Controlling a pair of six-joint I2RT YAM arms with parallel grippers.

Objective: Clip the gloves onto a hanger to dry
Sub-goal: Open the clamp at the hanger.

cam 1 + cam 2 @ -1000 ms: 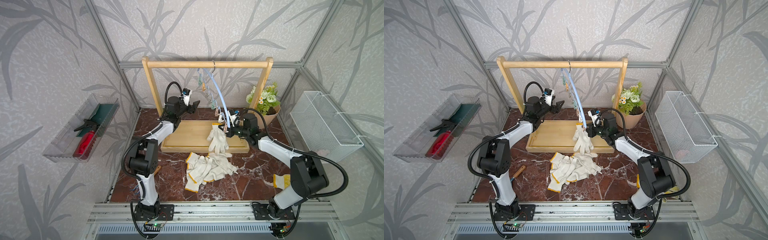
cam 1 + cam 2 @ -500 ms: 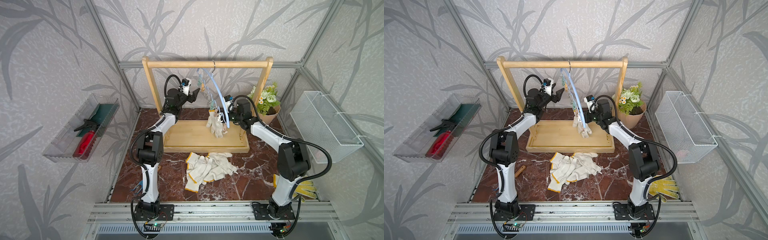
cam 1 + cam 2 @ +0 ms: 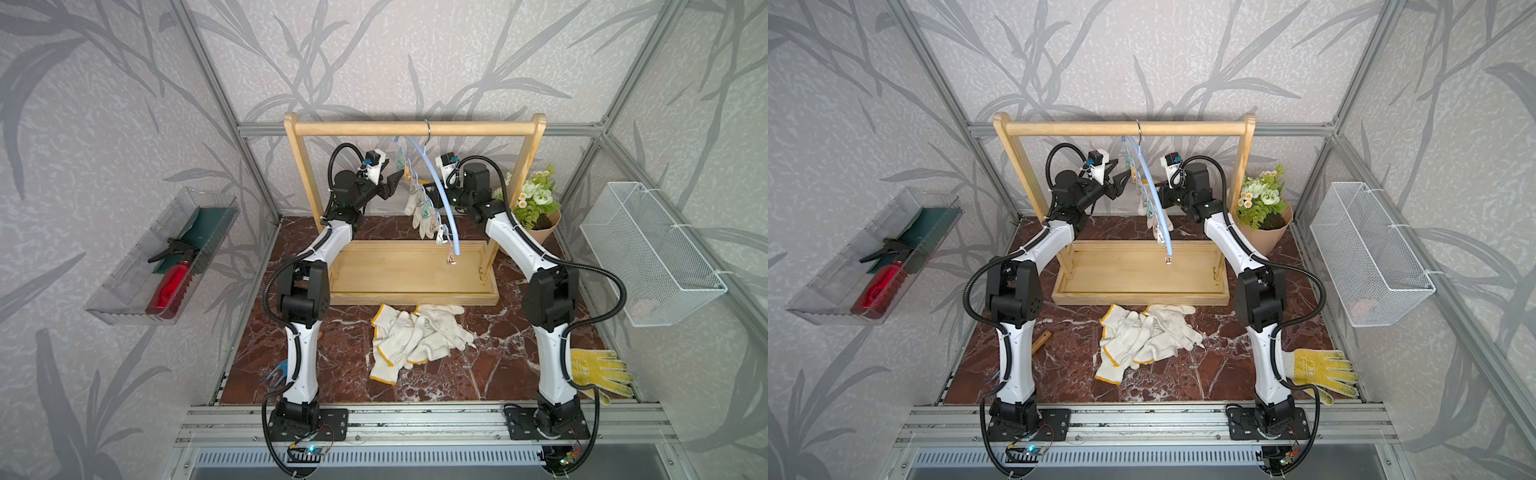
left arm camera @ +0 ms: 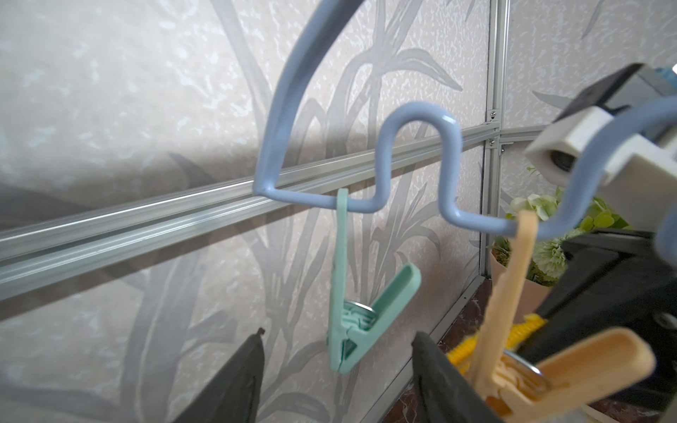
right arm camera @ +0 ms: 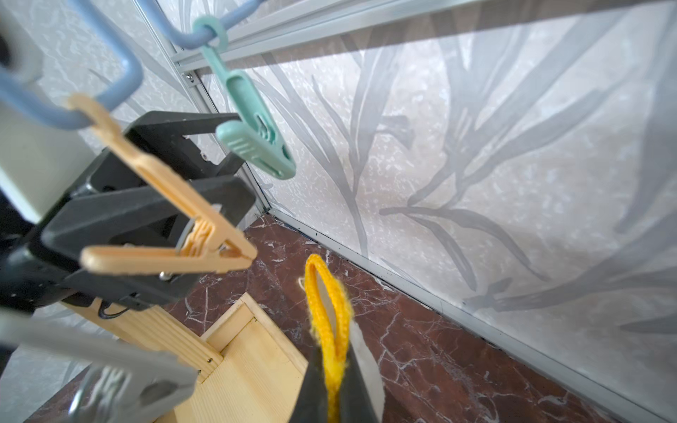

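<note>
Holding one white glove (image 3: 423, 226) by its yellow cuff, my right gripper (image 5: 331, 366) is clamped beside the blue hanger (image 3: 436, 191); the other gloves (image 3: 415, 338) lie piled on the floor below. My left gripper (image 4: 337, 335) stands with jaws apart near the orange peg (image 5: 165, 223). I fear the free-hanging peg may shut short of the cuff, dropping the glove. No writing is legible.

Both top views look down from high above the worktop's (image 3: 340, 374) front edge toward the back wall, holding the whole wooden rack (image 3: 353, 129). Each wrist camera faces the blue hanger (image 4: 278, 110) from very near; from opposite sides they share its orange peg (image 4: 513, 278) and green peg (image 4: 340, 263).
</note>
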